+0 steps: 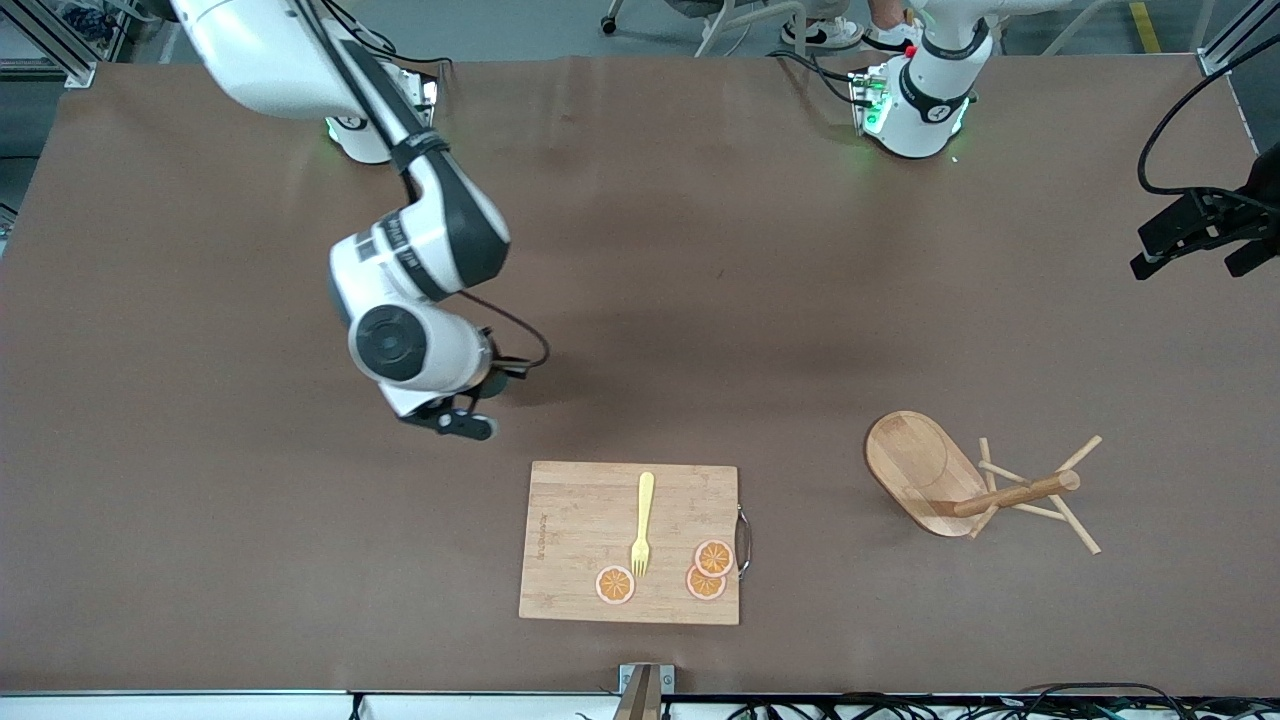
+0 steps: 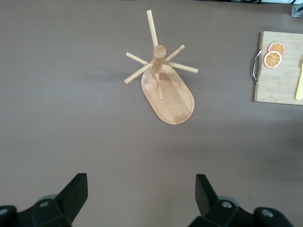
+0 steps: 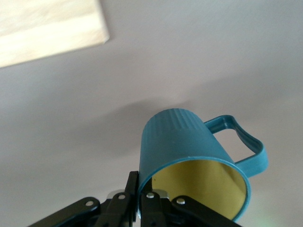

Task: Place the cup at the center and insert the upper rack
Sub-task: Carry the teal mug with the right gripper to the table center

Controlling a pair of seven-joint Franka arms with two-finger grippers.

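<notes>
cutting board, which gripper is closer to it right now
Right. The right gripper, shut on the teal cup, hangs just off the cutting board's corner. The left gripper, open, is above the mug stand.

Teal ribbed cup [image 3: 182, 142] (mustard inside), pale wooden upper rack [image 1: 940, 475], brown table [image 1: 700, 250]
</notes>
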